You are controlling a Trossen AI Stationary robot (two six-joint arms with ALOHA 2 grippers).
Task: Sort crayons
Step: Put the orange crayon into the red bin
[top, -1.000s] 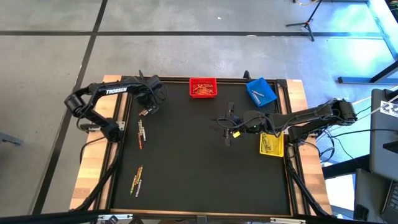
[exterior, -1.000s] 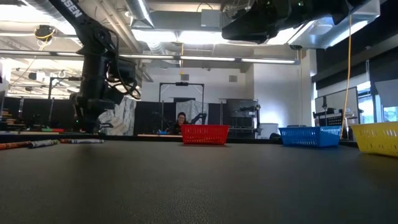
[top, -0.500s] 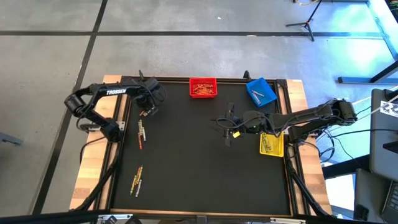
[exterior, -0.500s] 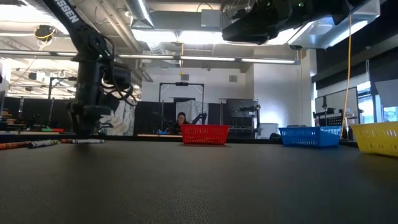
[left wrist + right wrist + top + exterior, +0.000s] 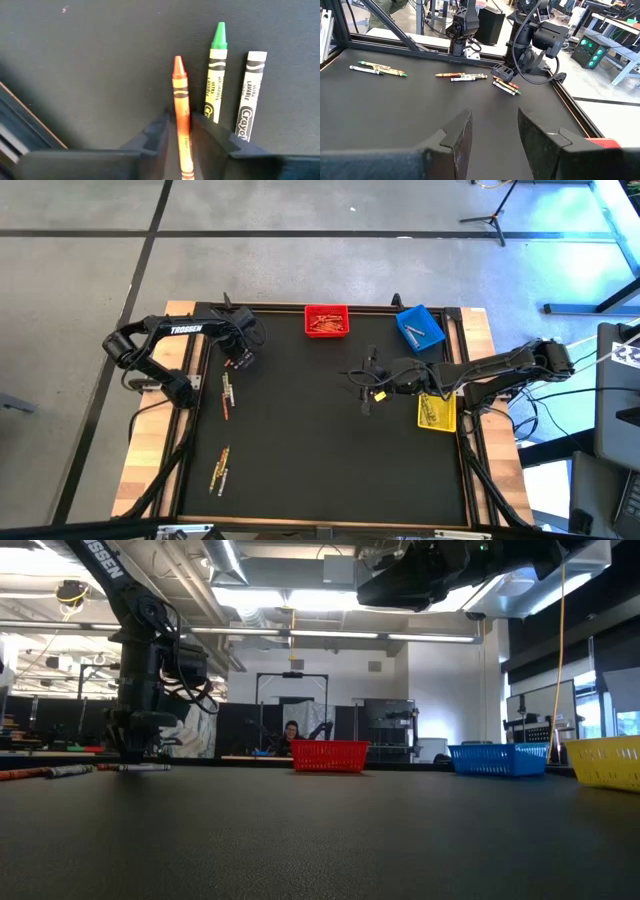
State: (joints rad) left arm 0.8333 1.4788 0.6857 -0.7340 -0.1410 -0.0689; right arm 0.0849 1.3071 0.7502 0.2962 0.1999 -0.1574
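Three crayons lie side by side on the black table: orange (image 5: 180, 85), green (image 5: 216, 70) and white (image 5: 250, 95). My left gripper (image 5: 180, 122) points down at the far left of the table (image 5: 238, 360), shut on the orange one. More crayons lie in small groups (image 5: 226, 393) (image 5: 220, 470) along the left side. My right gripper (image 5: 492, 130) hovers open over the table's right half (image 5: 368, 385), with nothing between its fingers. My left gripper pinches the orange crayon by its two long sides, around mid-length (image 5: 182, 131), one finger (image 5: 157, 132) on each side. The fingers come from above, pointing down. The crayon lies flat on the table, its tip pointing away from the fingers.
A red bin (image 5: 326, 321) and a blue bin (image 5: 420, 327) stand at the far edge. A yellow bin (image 5: 436, 411) stands at the right edge beside my right arm. A raised frame (image 5: 300, 307) borders the table. A person (image 5: 291, 735) sits in the room beyond.
My left gripper has sunk to the tabletop and shifted slightly toward the table's left edge.
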